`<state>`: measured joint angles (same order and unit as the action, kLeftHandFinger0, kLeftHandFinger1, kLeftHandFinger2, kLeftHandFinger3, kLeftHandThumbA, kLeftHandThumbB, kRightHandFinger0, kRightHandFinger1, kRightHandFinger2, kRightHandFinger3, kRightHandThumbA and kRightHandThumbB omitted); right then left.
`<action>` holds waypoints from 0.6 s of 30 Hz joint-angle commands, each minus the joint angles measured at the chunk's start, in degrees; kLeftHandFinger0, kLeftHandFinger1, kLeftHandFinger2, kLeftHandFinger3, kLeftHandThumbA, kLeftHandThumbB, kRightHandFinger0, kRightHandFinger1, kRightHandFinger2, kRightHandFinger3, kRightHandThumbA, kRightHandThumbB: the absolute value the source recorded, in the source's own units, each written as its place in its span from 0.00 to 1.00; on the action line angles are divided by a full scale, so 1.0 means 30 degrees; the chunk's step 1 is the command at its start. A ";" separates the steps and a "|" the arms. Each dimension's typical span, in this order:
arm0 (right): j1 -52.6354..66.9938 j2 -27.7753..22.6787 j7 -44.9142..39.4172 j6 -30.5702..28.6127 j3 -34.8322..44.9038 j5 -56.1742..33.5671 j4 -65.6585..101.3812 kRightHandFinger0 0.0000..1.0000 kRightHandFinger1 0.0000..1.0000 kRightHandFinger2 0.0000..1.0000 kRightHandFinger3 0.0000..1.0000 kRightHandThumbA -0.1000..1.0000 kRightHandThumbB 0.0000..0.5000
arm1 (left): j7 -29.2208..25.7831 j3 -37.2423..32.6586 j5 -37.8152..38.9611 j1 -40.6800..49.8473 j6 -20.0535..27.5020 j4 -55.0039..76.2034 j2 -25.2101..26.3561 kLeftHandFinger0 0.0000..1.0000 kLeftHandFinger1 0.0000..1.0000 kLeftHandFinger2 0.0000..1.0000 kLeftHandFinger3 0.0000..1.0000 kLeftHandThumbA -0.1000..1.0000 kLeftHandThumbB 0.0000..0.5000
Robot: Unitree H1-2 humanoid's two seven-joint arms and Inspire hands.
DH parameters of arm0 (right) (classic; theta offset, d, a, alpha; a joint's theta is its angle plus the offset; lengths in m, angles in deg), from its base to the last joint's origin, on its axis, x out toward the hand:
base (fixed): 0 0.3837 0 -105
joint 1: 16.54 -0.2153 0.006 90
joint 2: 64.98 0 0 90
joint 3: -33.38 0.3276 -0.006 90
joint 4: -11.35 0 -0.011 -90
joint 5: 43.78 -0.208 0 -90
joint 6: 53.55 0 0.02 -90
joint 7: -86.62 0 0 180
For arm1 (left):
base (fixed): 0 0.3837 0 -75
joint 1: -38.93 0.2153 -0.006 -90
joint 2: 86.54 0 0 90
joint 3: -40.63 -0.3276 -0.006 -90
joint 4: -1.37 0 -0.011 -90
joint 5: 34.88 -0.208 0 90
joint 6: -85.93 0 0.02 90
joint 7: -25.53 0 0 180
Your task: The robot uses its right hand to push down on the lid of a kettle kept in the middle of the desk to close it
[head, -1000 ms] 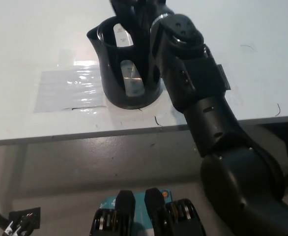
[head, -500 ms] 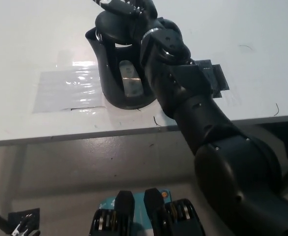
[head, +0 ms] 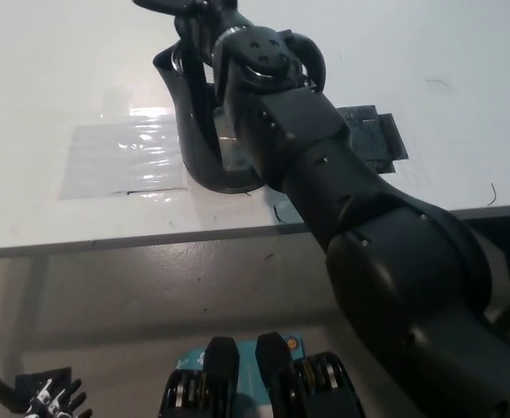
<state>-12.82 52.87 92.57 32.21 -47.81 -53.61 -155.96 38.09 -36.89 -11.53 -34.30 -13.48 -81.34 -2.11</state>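
Kettle upright on the desk, nearer its front edge than its far one, beside a clear taped sheet; lid hidden under the arm, so shut or not cannot be told. Right hand directly above the kettle's top, forearm crossing its body, fingers reaching left, spread or pressed unclear. Left hand low, off the desk, well apart, fingers spread.

Black kettle upright on white desk, beside clear tape patch. Right hand over kettle top; lid hidden by arm. Left hand at bottom-left edge.
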 commanded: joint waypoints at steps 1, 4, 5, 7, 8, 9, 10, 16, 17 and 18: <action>-0.1387 0.0161 0.0453 -0.0229 -0.0336 0.0391 -0.0138 1.00 1.00 1.00 1.00 0.81 0.07 | 0.0088 -0.0058 -0.0033 0.0082 -0.0169 0.0833 0.0451 1.00 1.00 1.00 1.00 0.29 0.51; -0.1171 0.0130 0.0108 -0.0172 0.0000 -0.0042 -0.0264 1.00 1.00 1.00 1.00 0.77 0.04 | 0.0177 0.0010 0.0177 -0.0254 -0.0252 0.0746 0.0520 1.00 1.00 1.00 1.00 0.26 0.51; -0.0273 -0.0012 -0.0233 -0.0703 -0.0367 0.0340 -0.0470 1.00 1.00 1.00 1.00 0.80 0.00 | 0.0232 0.0021 0.0387 -0.0280 -0.0370 0.0807 0.0483 1.00 1.00 1.00 1.00 0.25 0.50; -0.0090 -0.0085 -0.0263 -0.0747 -0.0458 0.0400 -0.0447 1.00 1.00 1.00 1.00 0.80 0.00 | 0.0240 -0.0085 0.0367 -0.0211 -0.0382 0.0846 0.0383 1.00 1.00 1.00 1.00 0.25 0.50; 0.0763 -0.0279 -0.0062 -0.0968 -0.1307 0.1307 -0.0689 1.00 1.00 1.00 1.00 0.81 0.00 | 0.0168 -0.0084 0.0214 -0.0184 -0.0286 0.0845 0.0368 1.00 1.00 1.00 1.00 0.26 0.50; 0.1709 -0.0374 0.0364 -0.1028 -0.1585 0.1621 -0.0854 1.00 1.00 1.00 1.00 0.79 0.03 | 0.0165 -0.0052 0.0233 0.0056 -0.0297 0.0982 0.0346 1.00 1.00 1.00 1.00 0.26 0.49; 0.1791 -0.0345 0.0445 -0.1037 -0.1683 0.1554 -0.0825 1.00 1.00 1.00 1.00 0.78 0.03 | 0.0197 -0.0025 0.0268 0.0156 -0.0287 0.1036 0.0355 1.00 1.00 1.00 1.00 0.26 0.49; 0.2963 -0.1038 0.0399 -0.1175 -0.0512 0.0371 -0.1064 1.00 1.00 1.00 1.00 0.83 0.04 | 0.0043 0.0435 0.0746 -0.0182 -0.0629 0.1211 0.0422 1.00 1.00 1.00 1.00 0.26 0.53; 0.2950 -0.1113 0.0225 -0.1183 -0.0439 0.0323 -0.1084 1.00 1.00 1.00 1.00 0.83 0.04 | -0.0034 0.0451 0.0710 -0.0292 -0.0682 0.1200 0.0396 1.00 1.00 1.00 1.00 0.26 0.53; 0.3015 -0.1173 0.0064 -0.1201 -0.0364 0.0262 -0.1084 1.00 1.00 1.00 1.00 0.84 0.04 | -0.0085 0.0457 0.0690 -0.0298 -0.0733 0.1251 0.0371 1.00 1.00 1.00 1.00 0.26 0.53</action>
<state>-6.33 51.35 92.46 27.07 -49.97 -51.85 -157.21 38.09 -36.03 -10.53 -34.72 -15.12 -79.53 -1.87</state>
